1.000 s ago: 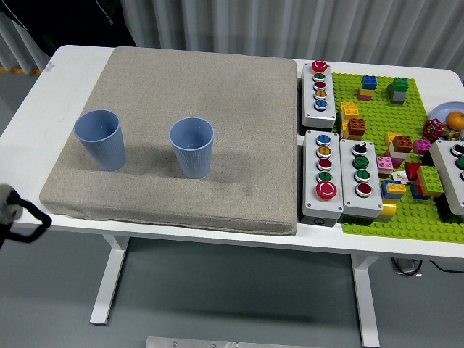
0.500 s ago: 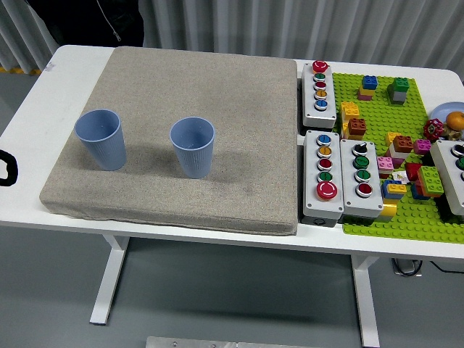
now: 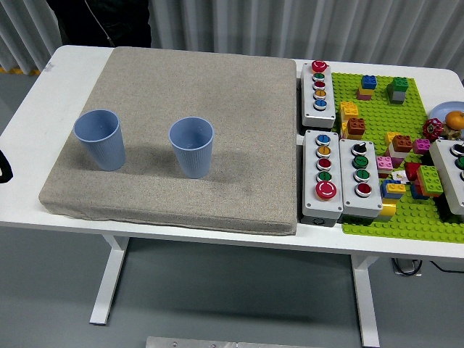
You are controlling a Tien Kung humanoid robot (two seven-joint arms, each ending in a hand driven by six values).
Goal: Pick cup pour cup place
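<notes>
Head view: you're facing light, crushable left cup (image 3: 99, 139) and right cup (image 3: 192, 147); wrap mid-wall gently. Left hand (image 3: 3, 165): can't tell.

A small black curved piece of the robot's left hand (image 3: 3, 165) is showing at the picture's left edge, too little to make out fingers. At the top, a person's dark garment (image 3: 109, 22) is showing, with a thin pale cord hanging down it.
</notes>
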